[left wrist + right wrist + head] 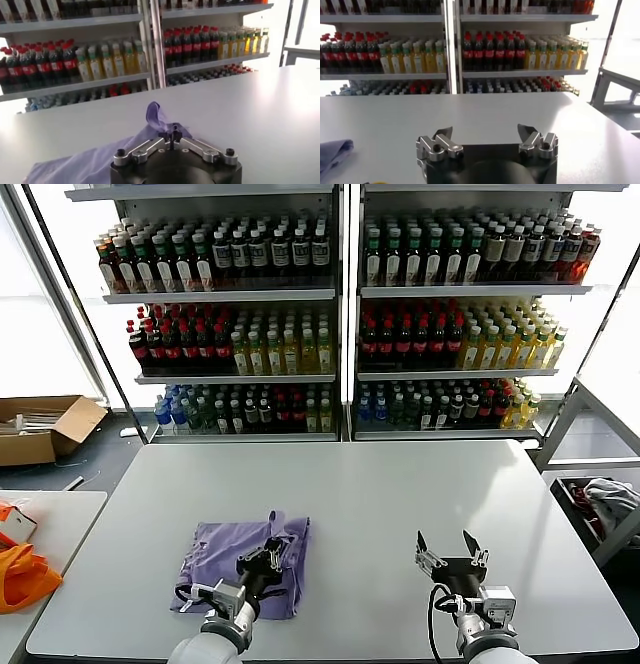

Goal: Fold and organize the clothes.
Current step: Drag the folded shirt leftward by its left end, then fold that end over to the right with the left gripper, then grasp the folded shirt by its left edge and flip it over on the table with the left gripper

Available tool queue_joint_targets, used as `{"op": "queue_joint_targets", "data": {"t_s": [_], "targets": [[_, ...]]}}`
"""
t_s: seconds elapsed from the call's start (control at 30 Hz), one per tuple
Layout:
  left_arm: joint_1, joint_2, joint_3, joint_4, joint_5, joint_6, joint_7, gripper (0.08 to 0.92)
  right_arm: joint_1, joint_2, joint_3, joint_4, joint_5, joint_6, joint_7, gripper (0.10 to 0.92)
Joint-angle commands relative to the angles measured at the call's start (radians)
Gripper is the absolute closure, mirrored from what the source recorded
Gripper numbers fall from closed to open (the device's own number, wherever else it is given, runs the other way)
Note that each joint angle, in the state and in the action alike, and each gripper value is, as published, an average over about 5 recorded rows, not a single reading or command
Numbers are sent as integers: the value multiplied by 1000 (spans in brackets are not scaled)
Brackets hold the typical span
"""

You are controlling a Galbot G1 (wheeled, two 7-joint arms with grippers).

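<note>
While pinched: T-shirt (243, 563) in left pincer (272, 552)

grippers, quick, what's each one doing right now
Left gripper: shut on the lavender T-shirt, pinching a fold of it.
Right gripper: open, holding nothing, above the white table.

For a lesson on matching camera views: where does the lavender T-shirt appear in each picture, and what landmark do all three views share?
Head view: the lavender T-shirt lies left of centre on the table, under the left claw.
Left wrist view: the T-shirt is pinched in the shut claw, bunched up.
Right wrist view: only a corner shows at the edge.
Shared landmark: the drinks shelves beyond the table.
</note>
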Motion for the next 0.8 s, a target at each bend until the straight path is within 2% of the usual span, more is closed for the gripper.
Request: {"op": "queue_joint_targets", "data": {"t_s": [0.03,0.23,0.5,0.63,0.8], "targets": [[-4,-42,72,64,39,-8,1,898,-19,11,-7,2,-7,7,-1,203],[22,-56,90,23,-117,-50,-4,751,-2,28,-51,-21,-22,14,0,203],[67,-88,67,-144,-475,-59,-25,517,31,25,-101,-42,-31,11,3,203],[57,-53,-66,-219,-452,-64,-53,404,46,7,-117,-54,-30,11,2,203],[75,43,-302,-134,-194,-100,-53,257,77,-7,-142,-83,-21,16,2,203]]}}
